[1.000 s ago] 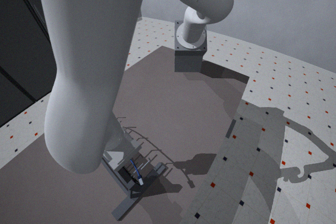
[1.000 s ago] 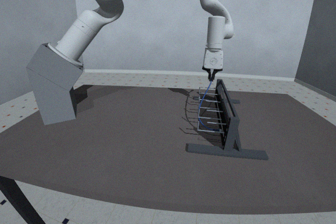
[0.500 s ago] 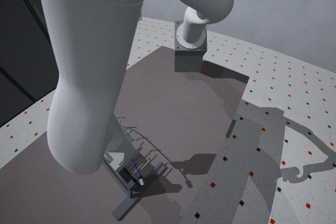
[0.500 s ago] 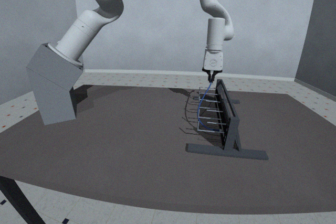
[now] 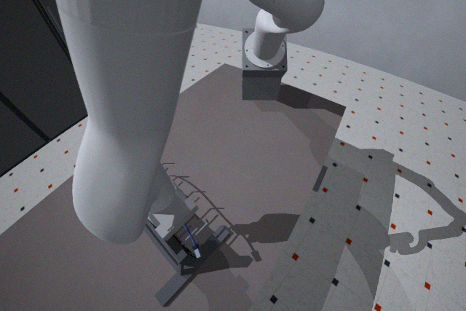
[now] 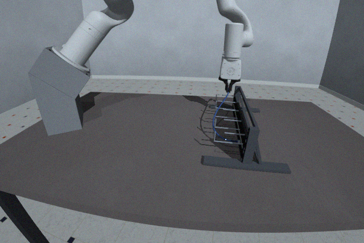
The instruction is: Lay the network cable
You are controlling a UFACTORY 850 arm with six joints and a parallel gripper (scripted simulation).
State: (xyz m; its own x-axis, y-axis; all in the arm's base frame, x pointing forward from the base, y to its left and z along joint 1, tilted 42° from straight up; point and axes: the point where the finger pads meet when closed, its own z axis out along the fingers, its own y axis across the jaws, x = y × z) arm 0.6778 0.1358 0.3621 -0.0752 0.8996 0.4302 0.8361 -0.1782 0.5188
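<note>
A dark patch panel point(image 6: 246, 122) stands upright on a grey foot bar point(image 6: 245, 164), with several steel rings point(image 6: 227, 122) sticking out of its left face. My gripper point(image 6: 229, 86) hangs above the far end of the panel and is shut on the upper end of the blue network cable point(image 6: 216, 116). The cable curves down from the fingers along the rings to its near end low by the panel point(image 6: 226, 139). In the top view the arm hides most of the panel; a short blue stretch with a pale plug point(image 5: 191, 241) shows below it.
The grey robot base block point(image 6: 57, 93) stands at the left on the dark mat. A dark wall panel point(image 5: 30, 66) is at the left in the top view. Tiled floor surrounds the mat.
</note>
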